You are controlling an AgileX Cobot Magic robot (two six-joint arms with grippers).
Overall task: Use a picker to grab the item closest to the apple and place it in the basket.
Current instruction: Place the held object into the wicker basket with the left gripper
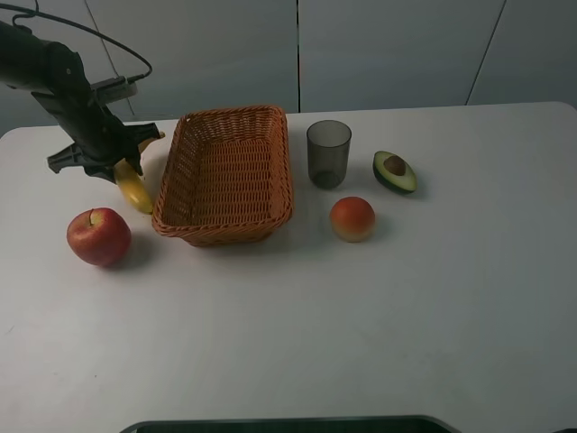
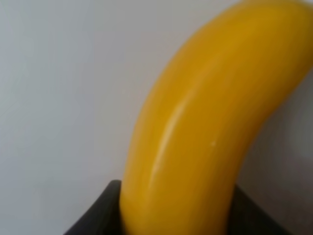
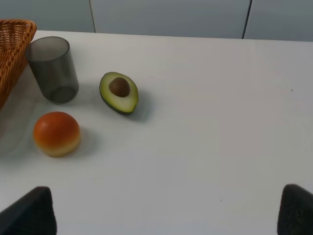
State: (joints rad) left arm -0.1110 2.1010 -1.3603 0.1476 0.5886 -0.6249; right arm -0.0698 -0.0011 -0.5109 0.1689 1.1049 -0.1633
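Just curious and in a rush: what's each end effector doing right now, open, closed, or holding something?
Left end effector: closed on the banana, holding it.
Right end effector: open, holding nothing.

- Table (image 1: 379, 316): white, flat top, rounded far corners
- Apple (image 1: 98, 236): red, stem up, near the table's left edge
- Banana (image 1: 134, 187): yellow, between apple and basket, just beside the basket's left wall; contact with the table not confirmed
- Basket (image 1: 221, 227): orange wicker, rectangular, upright, left of centre
- Cup (image 1: 328, 153): dark, see-through, upright, just right of the basket
- Avocado half (image 1: 394, 171): cut face up, stone in place, right of the cup, apart from it
- Round orange-red fruit (image 1: 352, 218): in front of the cup, touching neither cup nor basket
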